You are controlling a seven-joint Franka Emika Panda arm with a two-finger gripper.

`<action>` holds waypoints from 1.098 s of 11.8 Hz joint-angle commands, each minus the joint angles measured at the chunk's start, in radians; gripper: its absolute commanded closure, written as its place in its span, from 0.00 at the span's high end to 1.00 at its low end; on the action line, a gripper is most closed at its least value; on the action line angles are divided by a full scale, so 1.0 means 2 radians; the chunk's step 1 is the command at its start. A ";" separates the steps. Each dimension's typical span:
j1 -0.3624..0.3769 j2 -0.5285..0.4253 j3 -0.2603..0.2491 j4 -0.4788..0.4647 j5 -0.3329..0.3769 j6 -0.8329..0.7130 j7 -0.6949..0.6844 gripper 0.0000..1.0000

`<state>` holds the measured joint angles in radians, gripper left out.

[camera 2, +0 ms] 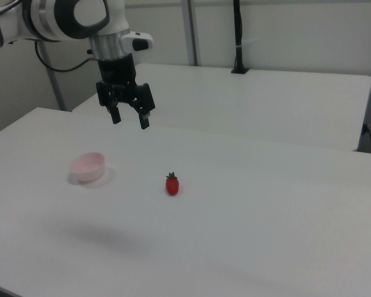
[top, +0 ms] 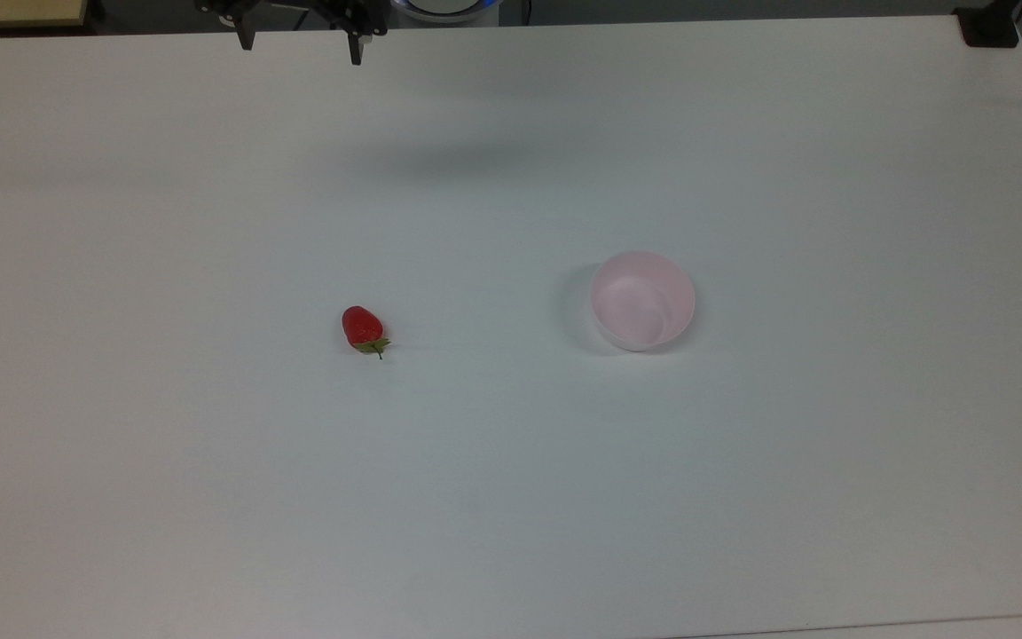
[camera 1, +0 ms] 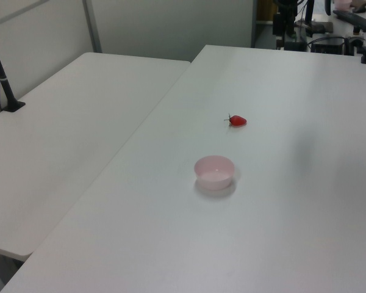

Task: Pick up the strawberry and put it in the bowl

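The strawberry [top: 362, 327] lies on its side on the white table [top: 511, 497], w/ nothing touching it; in the top view its green leaves and stem point toward the lower right, red tip toward the upper left. The bowl [top: 642, 300] sits upright on the same table, well apart from the berry, to the top view's right of it and approx. level w/ it. Bowl is pale pink; its inside looks bare. In the left view the strawberry [camera 1: 236, 121] is farther from the camera than the bowl [camera 1: 214, 171], leaves toward the left view's left. In the right view the bowl [camera 2: 88, 167] is at the right view's left, the strawberry [camera 2: 172, 184] to its right, stem end pointing away from the camera. The gripper [camera 2: 129, 118] hangs in the air above the table, up and to the right view's left of the berry, not touching anything; its two black fingers [camera 2: 144, 117] point down w/ a clear gap between them, i.e. jaws spread, nothing held. In the top view the gripper [top: 302, 49] sits at the upper edge, far from both items. A second white table [camera 1: 67, 140] stands alongside.
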<state>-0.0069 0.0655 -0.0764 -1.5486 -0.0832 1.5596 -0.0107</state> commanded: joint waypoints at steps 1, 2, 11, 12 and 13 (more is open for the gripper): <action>0.003 -0.004 -0.003 -0.004 0.009 0.005 -0.009 1.00; 0.003 -0.004 -0.003 -0.004 0.009 0.005 -0.009 1.00; 0.001 -0.003 -0.003 -0.003 0.009 0.008 -0.010 1.00; 0.001 -0.003 -0.003 -0.003 0.009 0.015 -0.011 1.00; 0.001 -0.001 -0.003 -0.004 0.009 0.035 -0.012 1.00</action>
<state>-0.0072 0.0655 -0.0763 -1.5486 -0.0832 1.5658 -0.0112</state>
